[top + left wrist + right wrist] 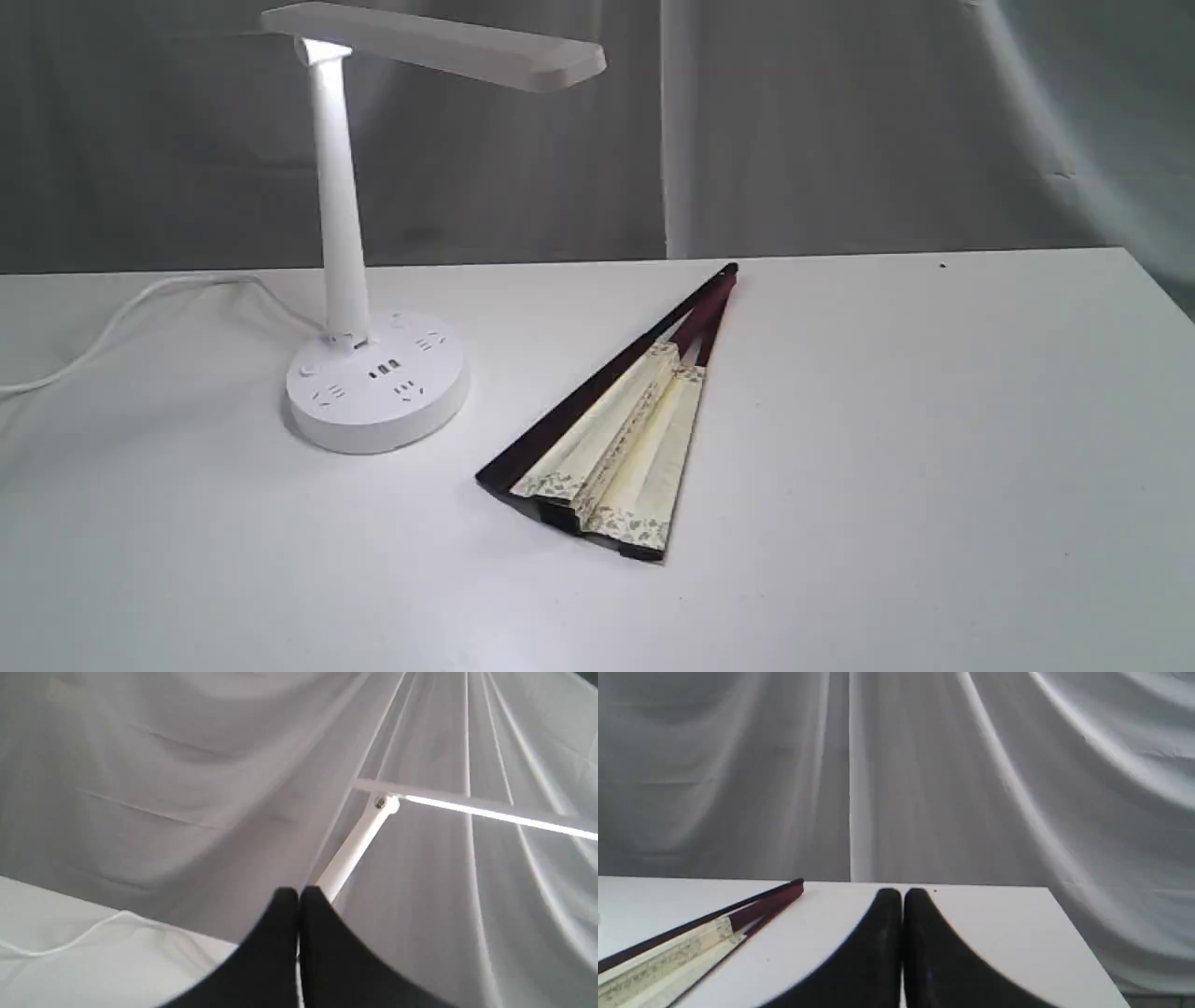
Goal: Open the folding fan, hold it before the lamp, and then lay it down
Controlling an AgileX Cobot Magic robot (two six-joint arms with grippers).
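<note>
The folding fan (616, 439) lies mostly folded on the white table (887, 448), a few cream pleats spread, its maroon pivot end pointing to the back. The right wrist view shows the fan (691, 938) off to one side of my right gripper (902, 896), whose black fingers are shut and hold nothing. The white lamp (350, 233) stands at the left with its bar head lit. In the left wrist view the lamp (359, 835) rises just behind my left gripper (298, 895), also shut and holding nothing. Neither gripper appears in the exterior view.
A white cord (140, 313) runs from the lamp's base off the table's left side. Grey draped cloth (840, 131) hangs behind the table. The table's right edge (1158, 289) slants near the far right corner.
</note>
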